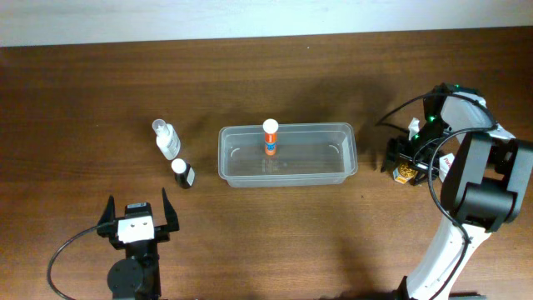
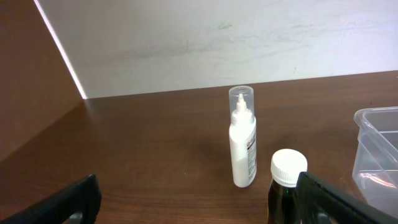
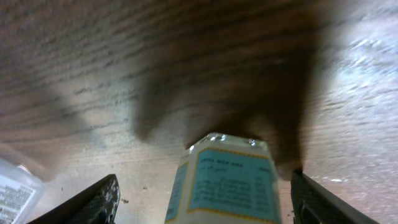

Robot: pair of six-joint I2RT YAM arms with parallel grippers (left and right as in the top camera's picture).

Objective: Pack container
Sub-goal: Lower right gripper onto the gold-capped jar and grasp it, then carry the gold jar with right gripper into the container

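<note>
The container [image 1: 287, 172], a clear rectangular tub, sits mid-table with an orange-and-white stick [image 1: 270, 137] upright inside; its corner [image 2: 376, 155] shows at the right of the left wrist view. A white squeeze bottle with a clear cap [image 1: 166, 139] [image 2: 242, 146] and a dark bottle with a white cap [image 1: 182, 172] [image 2: 287, 183] stand left of the tub. My left gripper [image 1: 137, 218] [image 2: 198, 199] is open near the front edge, with nothing between its fingers. My right gripper [image 1: 404, 160] [image 3: 204, 186] is open, straddling a small white pack with a teal label [image 3: 227, 183] [image 1: 405, 173]; a gap shows beside the left finger.
The pale wall edge [image 1: 250, 21] runs along the table's far side. The right arm's black and white links [image 1: 479, 187] and cables occupy the right end of the table. Bare brown wood [image 1: 275, 242] lies in front of the tub.
</note>
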